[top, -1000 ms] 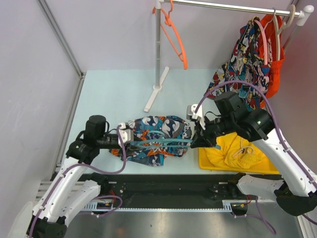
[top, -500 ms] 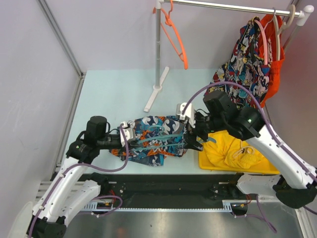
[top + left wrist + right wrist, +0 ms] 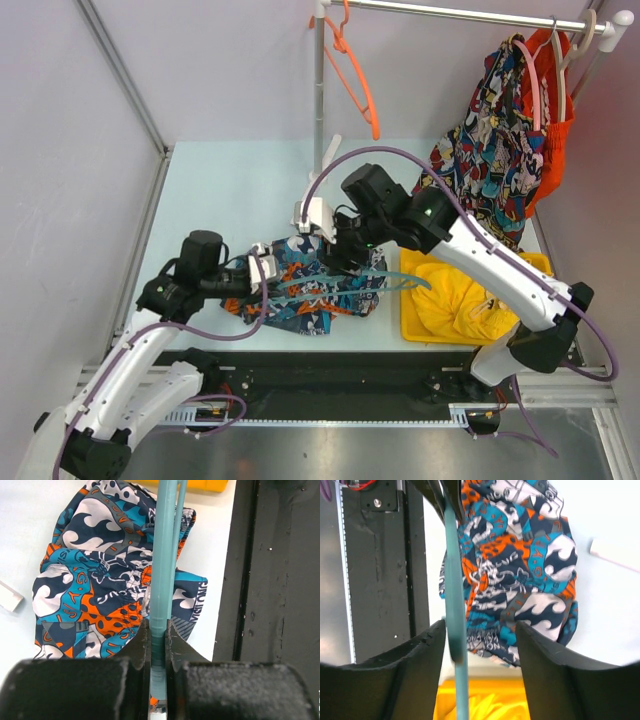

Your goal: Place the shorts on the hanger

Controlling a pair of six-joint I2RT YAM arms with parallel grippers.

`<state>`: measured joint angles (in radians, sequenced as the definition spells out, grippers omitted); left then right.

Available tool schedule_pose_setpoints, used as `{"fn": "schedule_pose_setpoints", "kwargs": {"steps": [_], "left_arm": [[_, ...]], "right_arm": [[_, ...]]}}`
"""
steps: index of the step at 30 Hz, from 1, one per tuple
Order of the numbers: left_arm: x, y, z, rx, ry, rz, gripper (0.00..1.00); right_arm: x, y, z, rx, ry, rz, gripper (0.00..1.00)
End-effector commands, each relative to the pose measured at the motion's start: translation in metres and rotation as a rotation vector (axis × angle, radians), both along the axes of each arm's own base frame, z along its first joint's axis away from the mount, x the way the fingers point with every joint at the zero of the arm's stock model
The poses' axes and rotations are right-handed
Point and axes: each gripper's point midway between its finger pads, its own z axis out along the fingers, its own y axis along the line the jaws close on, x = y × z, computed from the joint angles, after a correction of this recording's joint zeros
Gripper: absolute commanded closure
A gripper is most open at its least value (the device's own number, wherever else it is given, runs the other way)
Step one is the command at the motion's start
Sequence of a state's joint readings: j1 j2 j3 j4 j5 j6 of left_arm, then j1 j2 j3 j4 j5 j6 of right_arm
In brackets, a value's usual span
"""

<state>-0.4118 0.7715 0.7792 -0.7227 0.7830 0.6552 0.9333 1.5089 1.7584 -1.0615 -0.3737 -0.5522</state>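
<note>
The shorts point(image 3: 312, 300), in a navy, teal, orange and white print, lie bunched on the table between the arms. The thin teal hanger point(image 3: 405, 280) is held in the air above them. My left gripper point(image 3: 262, 280) is shut on the hanger's left end; in the left wrist view the hanger point(image 3: 164, 555) runs straight out from the gripper point(image 3: 157, 645) over the shorts point(image 3: 100, 580). My right gripper point(image 3: 335, 255) hovers open above the shorts point(image 3: 520, 570). In the right wrist view the hanger point(image 3: 454, 605) passes between that gripper's point(image 3: 480, 630) jaws near the left one, not clamped.
A yellow tray point(image 3: 415, 325) holding a plain yellow garment point(image 3: 470, 300) sits to the right of the shorts. A rack stands behind, its base point(image 3: 315, 185) on the table, with an orange hanger point(image 3: 355, 80) and comic-print shorts point(image 3: 495, 140) on it.
My right gripper let go of the hanger's right end, opened, and swung left over the shorts. My left gripper closed on the hanger's left end.
</note>
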Motion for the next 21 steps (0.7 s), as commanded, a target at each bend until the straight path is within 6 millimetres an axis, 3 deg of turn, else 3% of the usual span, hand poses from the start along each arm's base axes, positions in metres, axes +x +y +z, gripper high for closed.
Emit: {"fn": "schedule_pose_setpoints", "kwargs": {"steps": [1, 2, 3, 6, 7, 10, 11, 13, 16, 21], "left_arm": [[0.003, -0.003, 0.016, -0.003, -0.059, -0.018, 1.00], [0.003, -0.003, 0.015, 0.001, -0.054, -0.017, 1.00], [0.003, -0.003, 0.015, 0.003, -0.052, -0.016, 1.00], [0.001, -0.002, 0.014, 0.001, -0.038, -0.006, 0.94], [0.001, -0.001, 0.013, 0.002, -0.029, 0.001, 0.74], [-0.004, 0.004, 0.006, 0.028, -0.039, -0.007, 0.43], [-0.004, 0.006, 0.003, 0.035, -0.045, -0.009, 0.39], [-0.005, 0.014, -0.012, 0.084, -0.070, -0.010, 0.32], [-0.006, 0.026, -0.039, 0.177, -0.103, -0.037, 0.30], [-0.009, 0.036, -0.067, 0.271, -0.120, -0.103, 0.29]], "right_arm": [[-0.002, 0.020, 0.019, 0.054, -0.054, 0.051, 0.52], [-0.003, 0.020, 0.017, 0.048, -0.055, 0.056, 0.58], [-0.005, 0.020, 0.015, 0.040, -0.059, 0.067, 0.76], [-0.006, 0.012, 0.008, 0.016, -0.069, 0.066, 1.00], [-0.006, 0.006, 0.011, 0.015, -0.086, 0.056, 1.00], [-0.011, -0.009, -0.001, -0.021, -0.092, 0.056, 1.00], [-0.017, -0.017, 0.003, -0.013, -0.102, 0.063, 1.00], [-0.027, -0.030, -0.009, -0.049, -0.085, 0.086, 1.00], [-0.036, -0.042, -0.013, -0.052, -0.084, 0.094, 1.00], [-0.035, -0.045, -0.013, -0.049, -0.108, 0.094, 1.00]]}}
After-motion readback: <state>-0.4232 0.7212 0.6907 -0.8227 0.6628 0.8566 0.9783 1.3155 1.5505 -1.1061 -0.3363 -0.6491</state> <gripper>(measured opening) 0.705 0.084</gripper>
